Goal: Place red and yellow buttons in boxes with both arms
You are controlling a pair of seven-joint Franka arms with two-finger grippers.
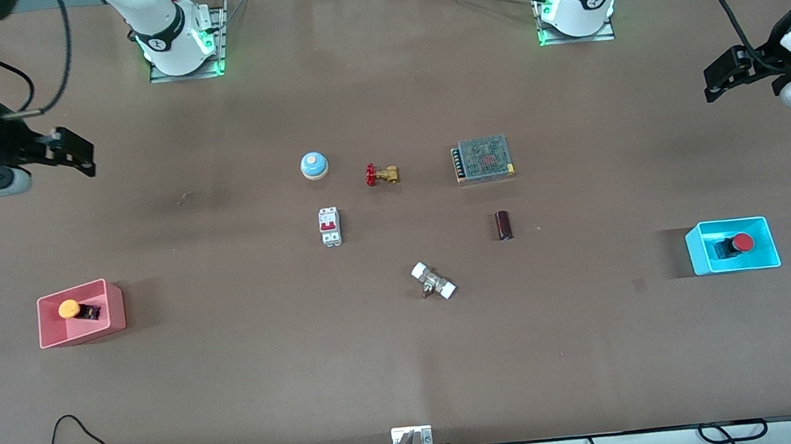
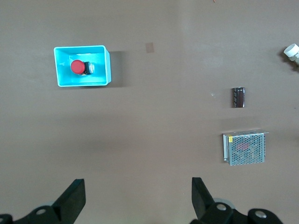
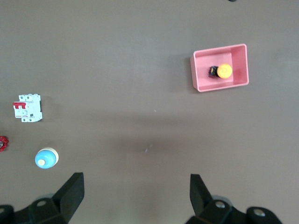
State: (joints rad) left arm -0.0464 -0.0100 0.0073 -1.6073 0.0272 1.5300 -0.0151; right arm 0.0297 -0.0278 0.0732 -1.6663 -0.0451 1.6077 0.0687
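Placement looks complete, by my reading: the yellow button (image 1: 69, 309) lies in the pink box (image 1: 51, 339), its orange-yellow cap round on a small black body tipped on its side, and the red button (image 1: 742, 242) lies in the cyan box (image 1: 698, 263), red cap also tipped over on a dark body. The pink box sits near the table (image 1: 236, 389) edge at the right arm's end; the cyan box sits near the edge at the left arm's end. Both boxes have sloped walls and hold nothing else. The right tool (image 1: 76, 150) hangs over bare table toward the corner by its own base edge, fingers spread wide and empty, as the right wrist view confirms (image 3: 133, 193). The left tool (image 1: 720, 77) hangs likewise at the left arm's end, spread and empty (image 2: 138, 198). No further grasp seems called for; the sensible next move would be for each arm to settle into a rest pose clear of the boxes. Untouched in the middle of the table lie a blue-and-white bell (image 1: 314, 165), a brass valve (image 1: 382, 174), a white breaker (image 1: 330, 226), a mesh-covered power supply (image 1: 484, 159), a dark cylinder (image 1: 504, 225) and a white-ended fitting (image 1: 433, 281).
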